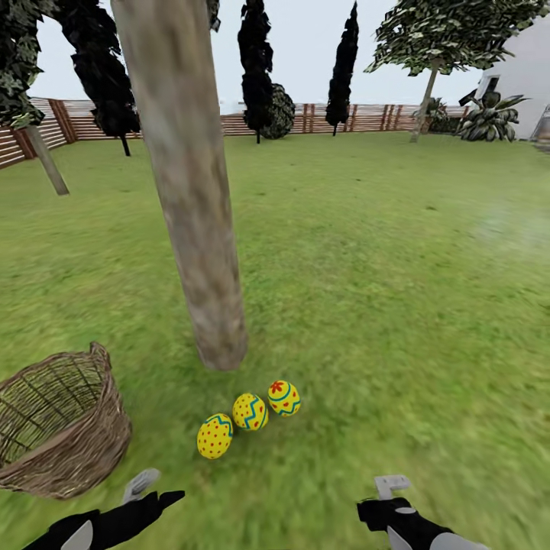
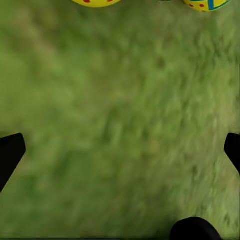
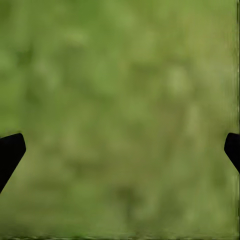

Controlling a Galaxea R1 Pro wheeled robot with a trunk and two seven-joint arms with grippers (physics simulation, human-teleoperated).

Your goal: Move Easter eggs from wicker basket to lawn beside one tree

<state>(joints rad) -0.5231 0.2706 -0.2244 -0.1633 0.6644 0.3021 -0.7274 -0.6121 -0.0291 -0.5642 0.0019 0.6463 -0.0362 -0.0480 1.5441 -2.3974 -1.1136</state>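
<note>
Three eggs down by the tree (image 1: 187, 191), basket (image 1: 57, 424) looks empty.

Head view: I count three Easter eggs (image 1: 250, 411) in a slanting row on the lawn (image 1: 397, 290) just before the trunk's foot, nearer my left gripper (image 1: 156, 489) than my right gripper (image 1: 391, 493). Left wrist: jaws spread, holding nothing; two eggs (image 2: 96, 2) ahead. Right wrist: jaws spread, only grass.

A brown slatted fence (image 1: 367, 117) rings the far edge, dark cypress-like trees (image 1: 342, 65) stand before it, pale sky (image 1: 305, 46) overhead.
</note>
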